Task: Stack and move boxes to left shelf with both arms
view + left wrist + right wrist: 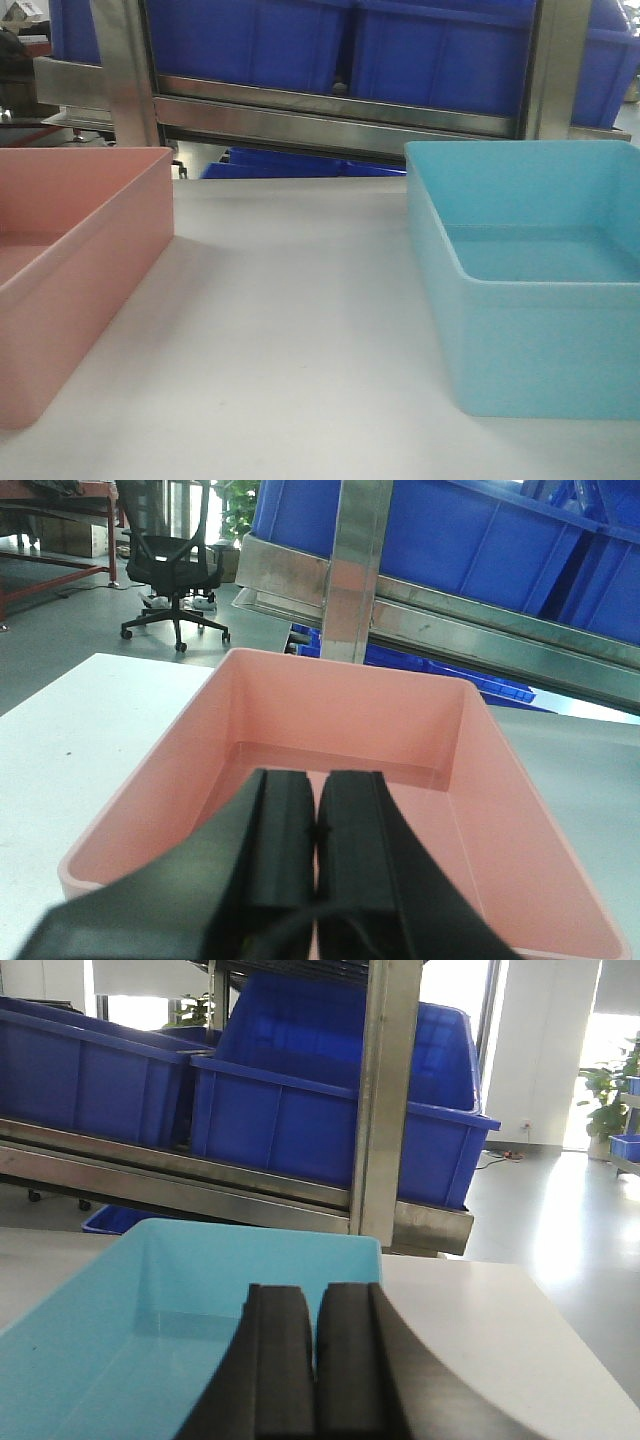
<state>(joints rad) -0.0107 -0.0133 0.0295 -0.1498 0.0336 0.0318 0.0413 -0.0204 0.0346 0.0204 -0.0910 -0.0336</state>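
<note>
The pale pink tub (70, 260) stands on the white table at the left; the sky-blue tub (530, 270) stands at the right, apart from it. Both are empty. In the left wrist view my left gripper (316, 780) is shut and empty, hanging over the near end of the pink tub (340, 710). In the right wrist view my right gripper (317, 1295) is shut and empty over the right part of the blue tub (140, 1320). Neither gripper shows in the front view. The roller shelf is out of view.
A stainless steel rack (330, 115) stands behind the table with large dark blue bins (340, 40) on it and upright steel posts (125, 70). The white table (290, 330) lies bare between the tubs. An office chair (170, 565) stands on the floor far left.
</note>
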